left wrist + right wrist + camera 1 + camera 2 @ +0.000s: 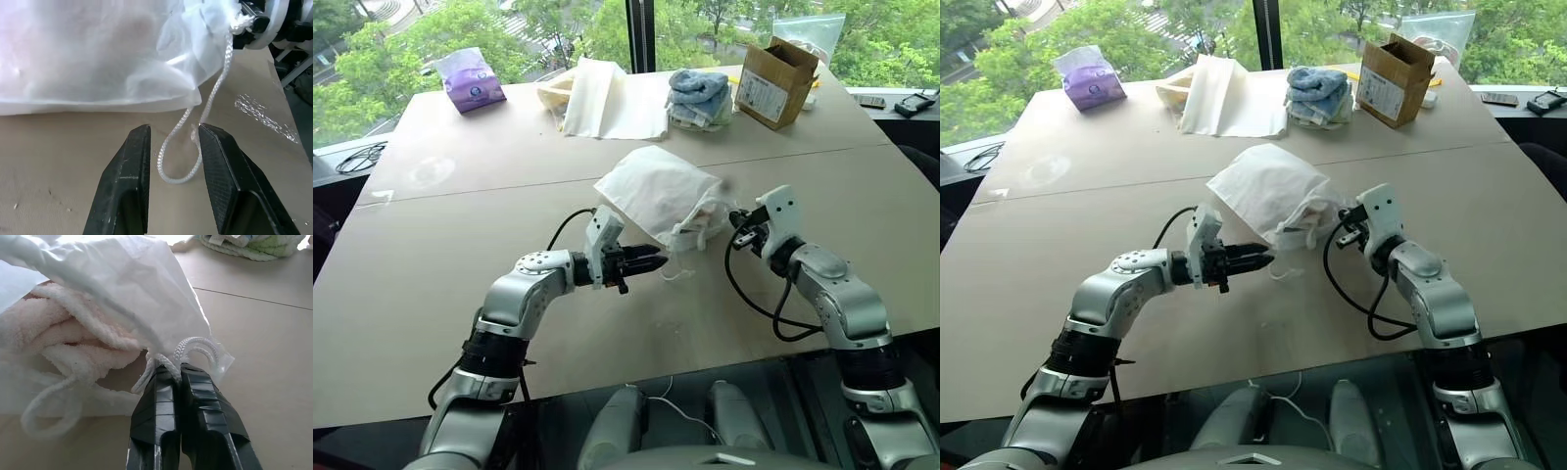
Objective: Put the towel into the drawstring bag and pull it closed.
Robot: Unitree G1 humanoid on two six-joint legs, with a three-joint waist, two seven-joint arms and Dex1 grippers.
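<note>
The drawstring bag (656,191) lies on the table (460,255), a thin white pouch with its mouth toward my right arm. The towel (63,333) sits inside it, pale pink terry showing at the mouth. My right gripper (736,223) is shut on the white cord (193,345) right at the gathered mouth. My left gripper (656,262) is low over the table in front of the bag, pointing right, with its jaws apart. A loose loop of the cord (217,83) lies on the table between its fingers (127,166), and they are not closed on it.
Along the far edge are a purple tissue pack (470,80), cream folded cloths (597,98), stacked blue and white towels (697,96), a cardboard box (775,80) and a clear plastic bag (808,34). A black cable (357,157) lies far left.
</note>
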